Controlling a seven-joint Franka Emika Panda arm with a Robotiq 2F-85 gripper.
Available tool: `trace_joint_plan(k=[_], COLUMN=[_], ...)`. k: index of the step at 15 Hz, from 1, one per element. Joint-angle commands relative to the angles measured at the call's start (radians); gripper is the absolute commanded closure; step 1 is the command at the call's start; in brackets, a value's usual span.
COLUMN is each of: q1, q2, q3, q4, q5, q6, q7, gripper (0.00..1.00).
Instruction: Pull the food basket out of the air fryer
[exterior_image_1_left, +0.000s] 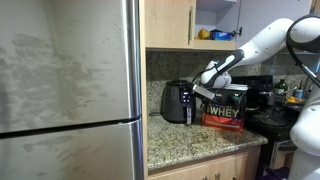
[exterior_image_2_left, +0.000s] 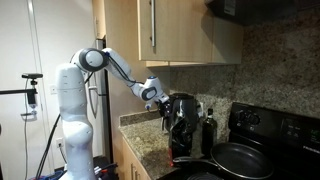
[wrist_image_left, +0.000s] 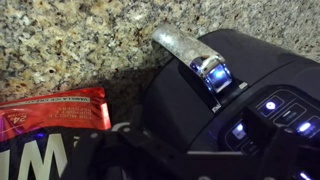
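Reaching for the handle looks like the step in hand; the basket isn't out yet.

L to R in an exterior view: the fridge fills the left half. The air fryer stands mid-frame on the granite surface. The gripper hangs just right of and above it, and the WHEY bag sits right of that. The food basket looks fully seated in the fryer's lower front. Its handle sticks out toward the upper centre of the wrist view.

Gripper state: open. It's small in both exterior views, and the wrist view gives only dark shapes along the bottom edge.

To do it well, IMO:
- Set the jaws across the handle and clamp behind its shiny end.
- Pull straight along the handle's axis, level w/ the surface.
- Go slow, since a light fryer may slide along w/ the basket.
- The bag is just beside the fryer, so mind wrist clearance.

Views differ: the wrist view best shows the handle's metallic finish and the blue lit buttons at right. Only an exterior view shows the whole arm, a bottle right of the fryer, and a pan at lower right.
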Motion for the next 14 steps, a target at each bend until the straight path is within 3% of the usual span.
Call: trace_joint_plan(k=[1, 8, 14], q1=[0.005, 0.003, -0.006], q2=[0.056, 0.121, 0.092], q3=[-0.005, -0.022, -0.016], q4=[0.041, 0.08, 0.009], q5=[0.021, -0.009, -0.093], q6=[0.017, 0.109, 0.229], q7=[-0.007, 0.017, 0.031], gripper=[0.0, 0.0, 0.0])
